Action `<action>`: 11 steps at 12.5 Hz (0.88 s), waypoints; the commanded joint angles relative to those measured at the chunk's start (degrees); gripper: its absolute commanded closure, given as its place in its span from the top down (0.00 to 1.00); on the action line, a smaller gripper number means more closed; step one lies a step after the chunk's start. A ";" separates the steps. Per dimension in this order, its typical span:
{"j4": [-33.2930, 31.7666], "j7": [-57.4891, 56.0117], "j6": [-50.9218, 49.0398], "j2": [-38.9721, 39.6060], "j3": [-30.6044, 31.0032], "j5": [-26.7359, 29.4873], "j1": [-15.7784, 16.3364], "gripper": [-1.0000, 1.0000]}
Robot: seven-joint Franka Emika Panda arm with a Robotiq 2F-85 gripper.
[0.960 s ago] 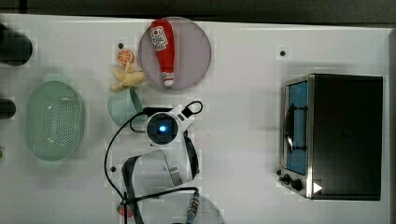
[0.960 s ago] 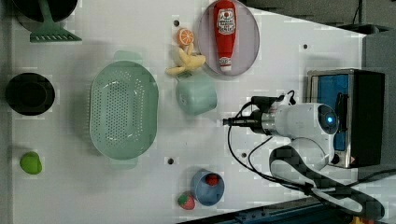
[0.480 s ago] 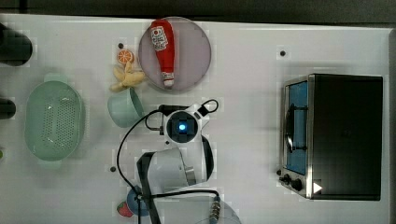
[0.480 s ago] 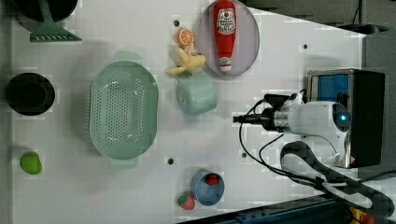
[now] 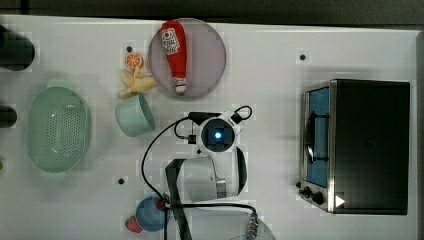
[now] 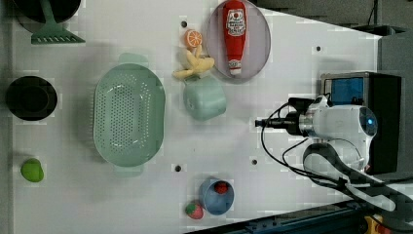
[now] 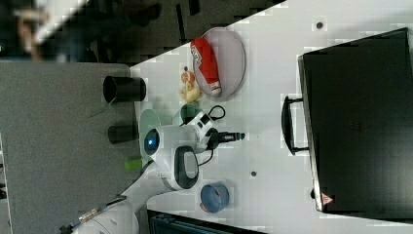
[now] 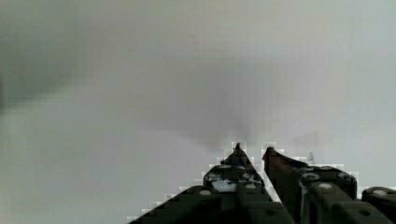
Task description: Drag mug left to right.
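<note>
Arm has swung away from the mug (image 5: 134, 116) toward the oven (image 5: 367, 145) — the mug hasn't moved.
End effector (image 8: 252, 154) hovers over bare tabletop (image 5: 270, 75), fingers nearly together, holding nothing — the mug sits beside the colander (image 5: 57, 129), just below the banana (image 5: 134, 84).

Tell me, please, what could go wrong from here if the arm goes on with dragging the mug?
1. The gripper holds nothing, and the mug lies apart from it toward the top view's left, so the drag may fail without a new approach.
2. The banana touches the mug and may be dragged along or knocked.
3. The toaster oven stands at the top view's right, so a long drag could hit it.
</note>
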 commanded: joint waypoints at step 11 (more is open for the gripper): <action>2.38 -15.37 -0.08 -1.50 -11.47 0.27 -1.96 0.17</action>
